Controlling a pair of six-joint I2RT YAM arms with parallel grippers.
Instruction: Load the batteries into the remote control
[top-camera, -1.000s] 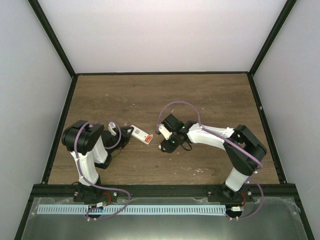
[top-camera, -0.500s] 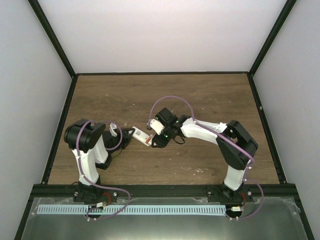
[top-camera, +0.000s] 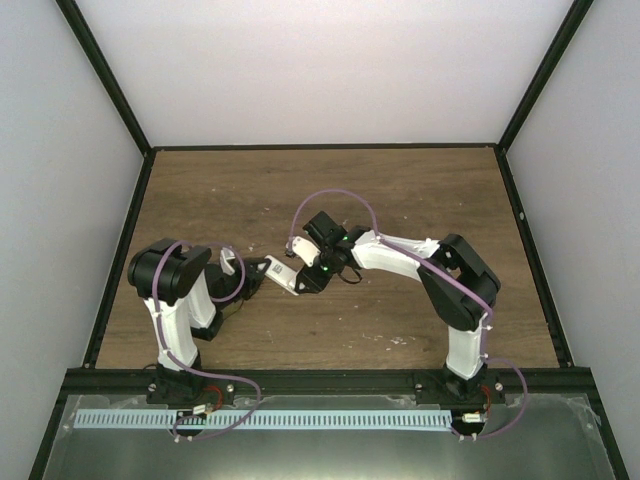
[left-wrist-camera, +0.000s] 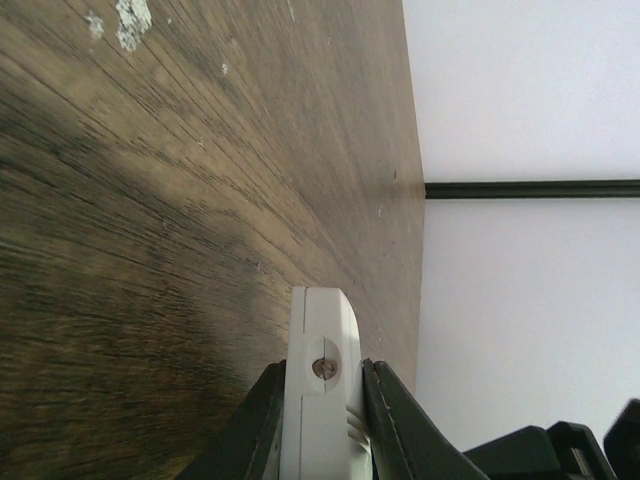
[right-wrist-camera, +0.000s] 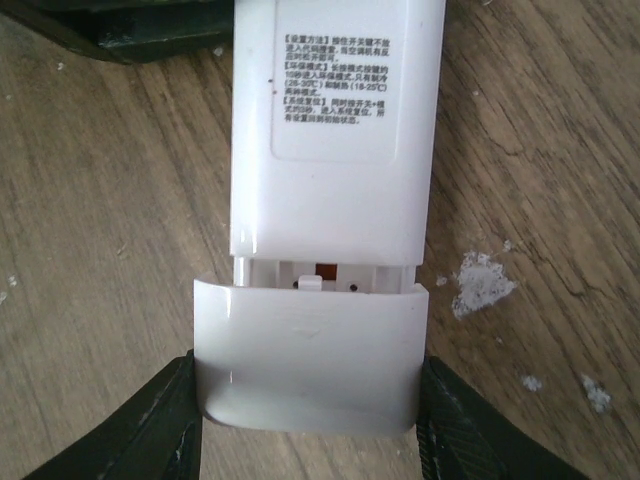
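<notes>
Firmly, left gripper (left-wrist-camera: 322, 372) clamps remote control (right-wrist-camera: 335, 120); right gripper (right-wrist-camera: 308, 412) grips cover (right-wrist-camera: 305, 340) abutting it.

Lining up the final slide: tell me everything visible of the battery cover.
The battery cover is a glossy white plastic plate with rounded corners. The right claw clamps its two side edges over the wooden table. Its leading edge meets the back of the remote control, not fully home: a narrow gap shows the recess and a sliver of orange.
</notes>
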